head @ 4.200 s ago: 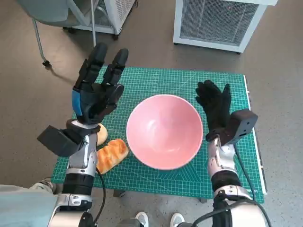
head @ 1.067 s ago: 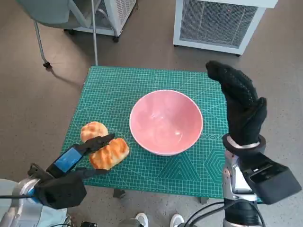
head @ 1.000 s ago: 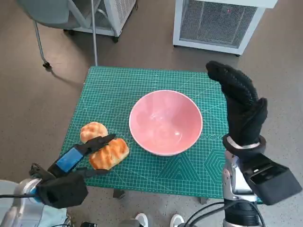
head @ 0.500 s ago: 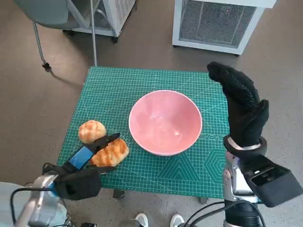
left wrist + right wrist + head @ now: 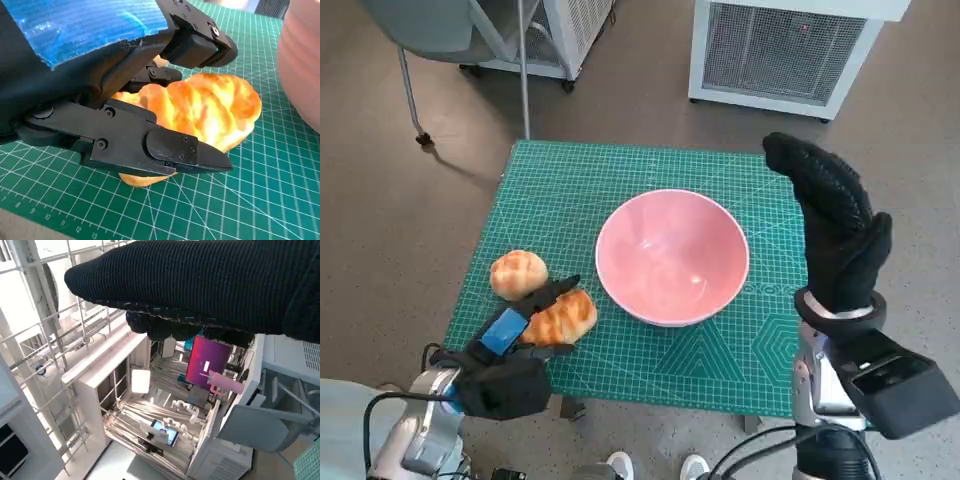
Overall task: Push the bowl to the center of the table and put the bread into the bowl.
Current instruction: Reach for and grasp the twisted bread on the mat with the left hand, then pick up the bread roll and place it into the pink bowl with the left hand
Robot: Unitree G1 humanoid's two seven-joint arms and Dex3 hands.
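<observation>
Bread point(image 5: 559, 317), the long golden loaf, lies on the green tabletop point(image 5: 650, 175) just beside the pink bowl point(image 5: 672, 255), which sits near the middle with nothing in it, and a round bun point(image 5: 518, 273) rests close by the loaf. Your left hand point(image 5: 507, 355) has its fingers point(image 5: 150, 145) spread around the loaf, one above and one alongside, though you cannot tell whether they grip it. Your right hand point(image 5: 833, 229) is raised beside the bowl, fingers extended and holding nothing.
</observation>
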